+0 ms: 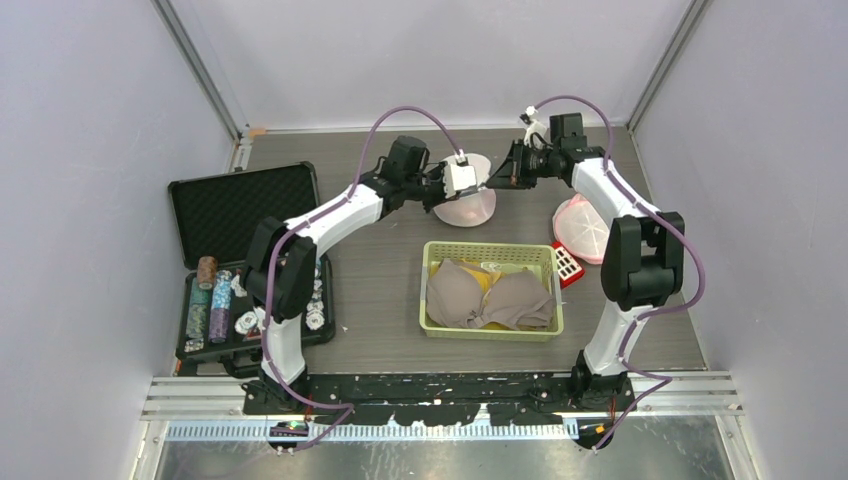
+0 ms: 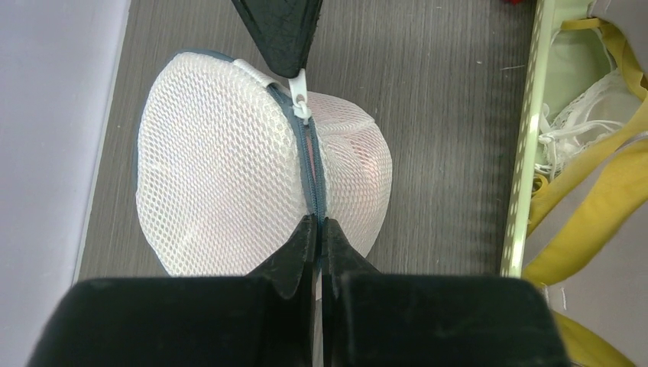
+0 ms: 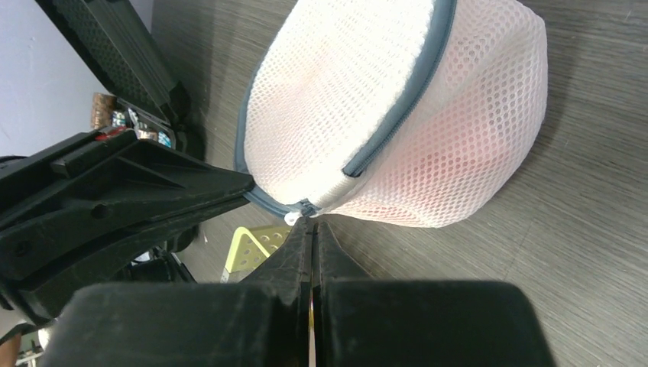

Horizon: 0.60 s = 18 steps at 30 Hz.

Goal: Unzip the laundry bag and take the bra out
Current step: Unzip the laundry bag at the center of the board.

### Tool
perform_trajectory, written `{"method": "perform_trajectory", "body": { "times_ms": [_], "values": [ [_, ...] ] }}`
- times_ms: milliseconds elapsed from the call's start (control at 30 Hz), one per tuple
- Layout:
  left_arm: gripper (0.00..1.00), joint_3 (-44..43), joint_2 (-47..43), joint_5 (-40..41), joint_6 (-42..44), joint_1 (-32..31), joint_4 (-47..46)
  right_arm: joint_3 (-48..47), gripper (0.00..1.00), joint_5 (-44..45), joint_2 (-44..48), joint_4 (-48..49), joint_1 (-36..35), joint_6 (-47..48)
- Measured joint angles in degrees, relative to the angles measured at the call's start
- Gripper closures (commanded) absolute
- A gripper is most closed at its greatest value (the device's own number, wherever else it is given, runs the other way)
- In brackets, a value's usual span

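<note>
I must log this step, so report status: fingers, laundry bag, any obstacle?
Left fingers shut on laundry bag at its seam. Right fingers shut on zipper pull. Zipper closed. Green basket beside, apart.

Two robot arms, two mesh laundry bags, one green basket, one open black case

No legible text, label, brand or number in any view. Poker chips in the case, left of the top view, carry markings too small to read.
</note>
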State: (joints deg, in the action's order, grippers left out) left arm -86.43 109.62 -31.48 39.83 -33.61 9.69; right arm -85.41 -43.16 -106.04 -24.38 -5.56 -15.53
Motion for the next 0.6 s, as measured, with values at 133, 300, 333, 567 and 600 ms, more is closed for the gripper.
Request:
{"method": "perform_trajectory", "body": {
  "times_ms": [133,300,333,567,600],
  "values": [
    [1.00,0.0,0.0,-1.1,1.1,0.2,0.7,-0.2,0.99,0.6,-0.3,-1.4,-0.1,1.8],
    [1.00,0.0,0.0,-2.2,2.5,0.3,3.1,-0.2,0.99,2.6,-0.4,-2.0,-0.3,3.7],
    [1.00,0.0,0.0,-2.3,2.7,0.5,4.1,-0.2,0.99,3.5,-0.4,-2.1,0.0,4.0],
    [1.00,0.0,0.0,-2.4,4.1,2.3,8.0,-0.2,0.99,6.5,-0.5,-2.0,1.3,4.9],
    [1.00,0.0,0.0,-2.4,4.2,2.4,8.2,-0.2,0.99,6.5,-0.5,-2.0,1.3,4.9]
  ]
}}
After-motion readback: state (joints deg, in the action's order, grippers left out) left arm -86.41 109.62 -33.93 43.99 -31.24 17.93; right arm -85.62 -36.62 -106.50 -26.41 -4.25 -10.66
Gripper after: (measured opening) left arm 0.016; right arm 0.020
